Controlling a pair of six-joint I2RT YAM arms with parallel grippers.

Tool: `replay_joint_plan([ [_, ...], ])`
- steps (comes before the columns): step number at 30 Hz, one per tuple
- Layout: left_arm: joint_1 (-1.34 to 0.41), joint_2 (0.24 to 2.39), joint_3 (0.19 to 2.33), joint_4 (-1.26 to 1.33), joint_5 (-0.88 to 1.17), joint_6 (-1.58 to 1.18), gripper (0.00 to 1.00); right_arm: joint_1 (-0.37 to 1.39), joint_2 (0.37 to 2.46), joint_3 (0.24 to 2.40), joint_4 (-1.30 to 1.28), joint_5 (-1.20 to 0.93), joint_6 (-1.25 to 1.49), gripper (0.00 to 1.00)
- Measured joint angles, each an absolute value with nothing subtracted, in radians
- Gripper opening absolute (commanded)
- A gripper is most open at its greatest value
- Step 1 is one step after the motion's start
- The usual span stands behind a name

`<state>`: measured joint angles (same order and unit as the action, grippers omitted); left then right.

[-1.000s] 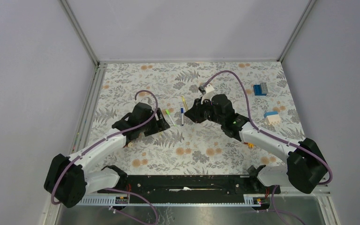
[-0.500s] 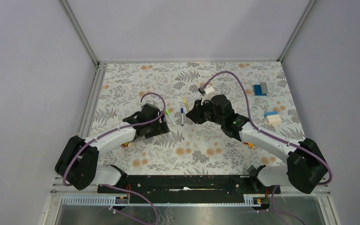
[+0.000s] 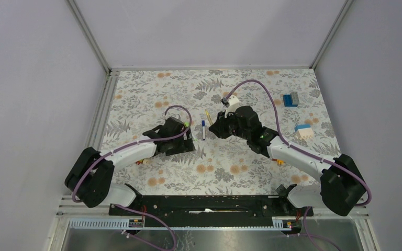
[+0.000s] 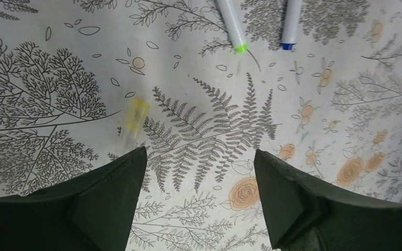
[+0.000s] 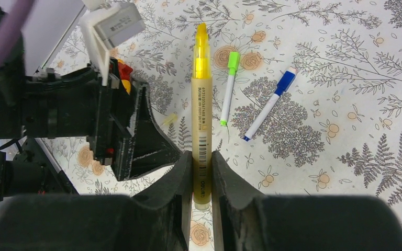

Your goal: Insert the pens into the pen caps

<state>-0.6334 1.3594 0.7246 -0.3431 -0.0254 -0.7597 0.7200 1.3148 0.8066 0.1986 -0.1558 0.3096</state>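
Observation:
My right gripper (image 5: 201, 154) is shut on a tan-yellow pen (image 5: 201, 104) with a yellow tip, held above the mat; it shows in the top view (image 3: 208, 116). A white pen (image 5: 228, 97) with a bright green cap (image 5: 233, 60) on one end and a white pen (image 5: 264, 112) with a dark blue cap (image 5: 287, 81) lie on the mat beside it. My left gripper (image 4: 198, 157) is open and empty, low over the mat, with a small pale yellow cap (image 4: 134, 115) just ahead of its left finger. The green-tipped pen (image 4: 232, 29) and the blue-tipped pen (image 4: 291, 26) lie further ahead.
A blue toy brick (image 3: 290, 99) and a white and blue brick (image 3: 303, 130) stand at the right of the floral mat (image 3: 152, 94). The two grippers are close together near the mat's middle, left (image 3: 184, 140) and right (image 3: 215, 126).
My left arm has moved down toward the mat, and its gripper now covers much of the green pen in the top view. The right gripper has hardly moved.

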Motion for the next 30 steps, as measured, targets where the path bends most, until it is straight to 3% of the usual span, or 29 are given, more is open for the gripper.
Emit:
replay_joint_plan([
  [11,-0.633,1.452,0.734,-0.326,0.003,-0.756,0.83,0.720,1.314,0.807,0.191,-0.146,0.301,0.00],
  [30,-0.633,1.529,0.823,-0.432,-0.170,-0.712,0.81,0.720,1.314,0.807,0.187,-0.139,0.286,0.00],
])
